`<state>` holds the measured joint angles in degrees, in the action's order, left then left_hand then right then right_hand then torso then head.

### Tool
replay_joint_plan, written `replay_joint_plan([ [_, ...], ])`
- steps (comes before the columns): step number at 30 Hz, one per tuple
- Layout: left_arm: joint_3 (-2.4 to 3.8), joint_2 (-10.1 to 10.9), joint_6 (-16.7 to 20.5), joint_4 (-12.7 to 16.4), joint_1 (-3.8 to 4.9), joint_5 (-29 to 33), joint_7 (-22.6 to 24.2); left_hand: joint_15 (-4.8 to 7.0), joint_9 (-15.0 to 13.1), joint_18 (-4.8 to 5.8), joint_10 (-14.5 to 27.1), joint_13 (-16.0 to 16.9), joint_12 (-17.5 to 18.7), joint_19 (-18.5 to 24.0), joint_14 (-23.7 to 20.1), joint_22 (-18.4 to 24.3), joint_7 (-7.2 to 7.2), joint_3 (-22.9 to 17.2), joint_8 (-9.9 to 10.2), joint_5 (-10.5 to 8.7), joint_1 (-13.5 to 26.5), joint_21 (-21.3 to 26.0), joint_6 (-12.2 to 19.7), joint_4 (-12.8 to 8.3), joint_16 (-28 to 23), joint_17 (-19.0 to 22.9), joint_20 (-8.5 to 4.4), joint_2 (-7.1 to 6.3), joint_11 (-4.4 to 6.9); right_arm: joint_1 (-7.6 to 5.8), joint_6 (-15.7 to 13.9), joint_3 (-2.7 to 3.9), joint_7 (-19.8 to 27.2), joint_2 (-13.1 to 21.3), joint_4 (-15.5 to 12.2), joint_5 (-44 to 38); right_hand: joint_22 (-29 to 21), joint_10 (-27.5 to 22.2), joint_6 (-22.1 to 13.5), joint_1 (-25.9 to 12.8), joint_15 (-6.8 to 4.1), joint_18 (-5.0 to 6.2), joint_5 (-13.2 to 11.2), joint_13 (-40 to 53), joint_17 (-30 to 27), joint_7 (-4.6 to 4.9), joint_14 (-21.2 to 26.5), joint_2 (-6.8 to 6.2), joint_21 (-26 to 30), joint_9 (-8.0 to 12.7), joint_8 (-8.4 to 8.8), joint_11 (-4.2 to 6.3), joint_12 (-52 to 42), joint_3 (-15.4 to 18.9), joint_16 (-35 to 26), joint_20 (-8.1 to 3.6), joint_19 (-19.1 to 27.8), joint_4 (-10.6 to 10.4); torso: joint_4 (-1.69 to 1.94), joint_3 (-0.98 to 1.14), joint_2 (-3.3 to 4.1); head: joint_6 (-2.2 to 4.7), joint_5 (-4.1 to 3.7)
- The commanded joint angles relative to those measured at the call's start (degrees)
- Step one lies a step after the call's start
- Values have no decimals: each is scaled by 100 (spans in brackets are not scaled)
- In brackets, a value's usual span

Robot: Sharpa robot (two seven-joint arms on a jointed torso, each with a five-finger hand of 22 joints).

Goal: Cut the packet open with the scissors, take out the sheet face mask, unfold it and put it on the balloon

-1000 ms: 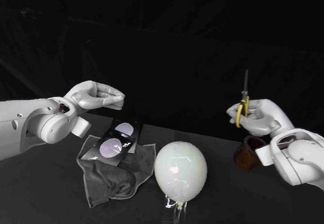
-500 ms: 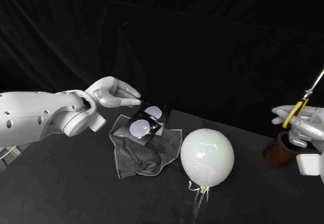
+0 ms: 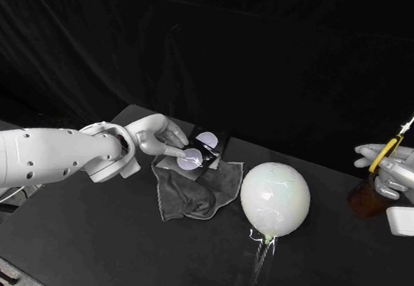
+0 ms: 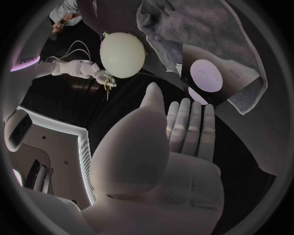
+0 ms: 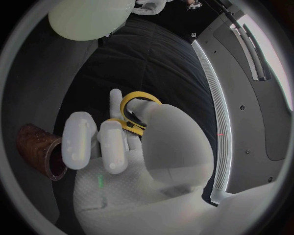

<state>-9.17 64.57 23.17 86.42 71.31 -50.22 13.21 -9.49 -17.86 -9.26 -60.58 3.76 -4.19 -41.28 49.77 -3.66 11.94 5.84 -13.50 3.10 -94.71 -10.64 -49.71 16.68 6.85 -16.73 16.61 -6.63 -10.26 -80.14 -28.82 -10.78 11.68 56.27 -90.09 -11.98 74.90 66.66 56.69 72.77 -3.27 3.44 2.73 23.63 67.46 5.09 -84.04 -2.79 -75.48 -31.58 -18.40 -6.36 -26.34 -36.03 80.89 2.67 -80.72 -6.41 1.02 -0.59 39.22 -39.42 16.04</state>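
Black curtain behind, black counter (image 3: 103, 243) below. The left hand (image 3: 159, 137), fingers stretched out and holding nothing, reaches for the dark packet with pale round patches (image 3: 202, 151). It lies on a crumpled grey cloth (image 3: 193, 194), just left of the pale oval balloon (image 3: 274, 199). The right hand (image 3: 407, 175) grips yellow-handled scissors (image 3: 385, 152) blades-up above the brown cup (image 3: 366, 198), probably parked until the packet is lifted.

Black worktop (image 3: 103, 243), seen from above. A crumpled grey cloth (image 3: 196, 191) lies on its far left part, with a dark packet (image 3: 210, 143) bearing pale round marks on the cloth's far edge. A pale balloon (image 3: 274, 197), knot end down, sits just beside the cloth. A brown cup (image 3: 366, 199) stands near the right edge.
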Motion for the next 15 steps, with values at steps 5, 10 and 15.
replay_joint_plan([
  [5, 3, -200, 430, -156, -178, -1171, -3, 105, 2, -26, -83, 9, -38, -258, 304, -102, -22, -95, -65, -30, -372, -132, -127, -33, 132, -23, -29, 201, 71, 34, 147, 4, -32, 13, -32, 41, 436, 1696, 15, 66, -53, 34, 5, 6, 13, -44, -183, 9, 18, -12, -28, 649, -17, 34, -35, -5, 21, 4, -16, -4, 6, 31, 43],
  [10, 2, -269, 341, -151, -243, -1382, -49, 139, 25, -97, -157, -2, -47, -439, 421, -129, -71, -8, -68, -31, -378, -230, -201, 1, 190, -37, -15, 177, 97, 46, 156, 3, -44, 36, -70, -5, 430, 1694, 16, 70, -54, 36, 4, 9, 3, -46, -181, 13, 27, -14, -29, 650, -16, 37, -40, -5, 26, 5, -11, 6, 8, 32, 44],
  [15, 2, -295, 482, -174, -315, -1547, -221, 134, 44, -105, -132, 1, -26, -464, 428, -127, -21, 115, -48, -31, -207, -246, -195, 4, 196, -37, -19, 105, 82, 51, 160, 3, -47, 33, -75, -49, 430, 1694, 16, 70, -54, 36, 4, 9, 3, -46, -181, 13, 27, -14, -29, 650, -16, 37, -40, -5, 26, 5, -4, 11, 1, 29, 50],
])
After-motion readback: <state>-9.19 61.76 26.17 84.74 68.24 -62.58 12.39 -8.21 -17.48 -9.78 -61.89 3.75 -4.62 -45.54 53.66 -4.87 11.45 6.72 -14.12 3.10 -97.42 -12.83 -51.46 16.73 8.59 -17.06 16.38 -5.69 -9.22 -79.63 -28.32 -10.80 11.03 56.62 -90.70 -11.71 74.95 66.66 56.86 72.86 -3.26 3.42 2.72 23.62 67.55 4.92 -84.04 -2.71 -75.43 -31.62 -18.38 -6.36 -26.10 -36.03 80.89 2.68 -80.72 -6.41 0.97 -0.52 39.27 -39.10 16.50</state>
